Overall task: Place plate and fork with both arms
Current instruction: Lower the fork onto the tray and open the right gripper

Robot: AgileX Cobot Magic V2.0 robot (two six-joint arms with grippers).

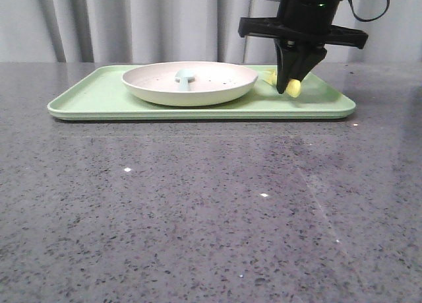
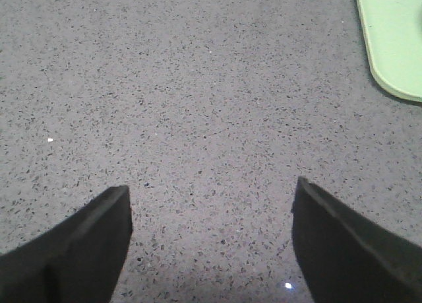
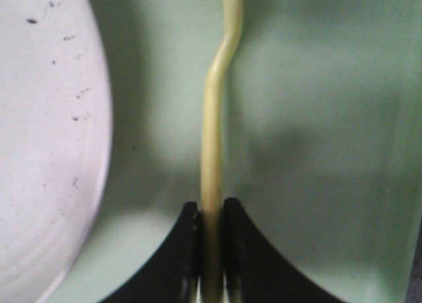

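My right tool pinches the yellow fork just beside the plate; my left tool gapes wide over the desk.

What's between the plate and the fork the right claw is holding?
Only a bare strip of the green tray separates the plate from the fork pinched in the right claw; the right wrist view shows it.

There was one plate, one yellow fork, one pale blue spoon and one light-green tray. Two grippers were counted: the right gripper, with the fork between its fingertips, and the left gripper.
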